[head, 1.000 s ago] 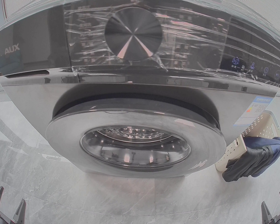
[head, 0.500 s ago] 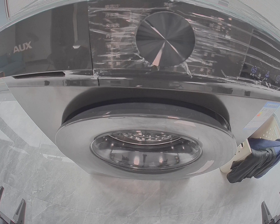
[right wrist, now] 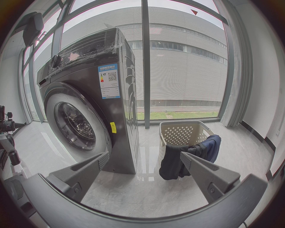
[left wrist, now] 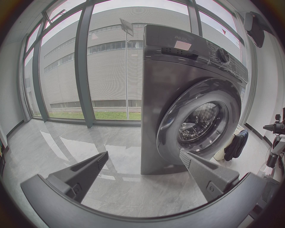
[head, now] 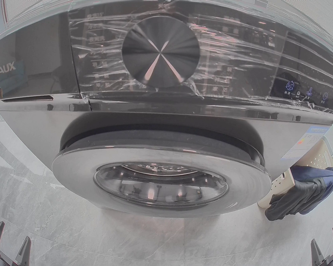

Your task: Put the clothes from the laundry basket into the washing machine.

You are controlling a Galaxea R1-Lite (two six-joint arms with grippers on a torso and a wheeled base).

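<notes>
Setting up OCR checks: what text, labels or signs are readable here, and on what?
Brand logo, washing machine drawer front: pale capitals, the only legible print.
Dial programme labels: too blurred to read.
Touch-button captions: too small.
Energy label with QR code, machine's side: too small.
Yellow sticker below it: too small.

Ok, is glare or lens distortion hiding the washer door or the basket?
Head view: fisheye bows the washing machine, and reflections streak its door glass. Right wrist view: laundry basket and clothes sit in even daylight, no glare.
</notes>
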